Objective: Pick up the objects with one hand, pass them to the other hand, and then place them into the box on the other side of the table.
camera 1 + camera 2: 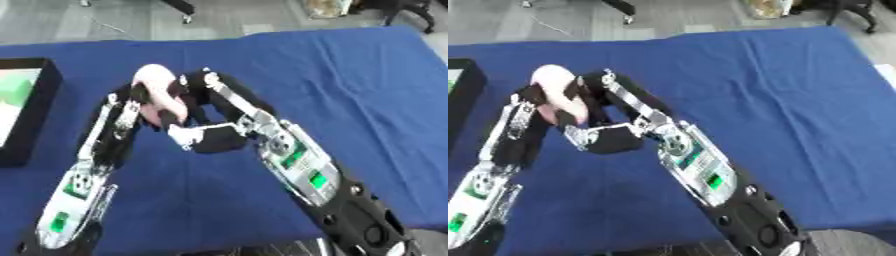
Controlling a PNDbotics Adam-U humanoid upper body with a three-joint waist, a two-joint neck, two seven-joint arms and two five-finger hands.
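while both hands meet above the blue table [367, 90], left hand [131, 107] and right hand [206, 112] fingers curl on the pink object [157, 87]; black box [39, 100] at 9 o'clock.
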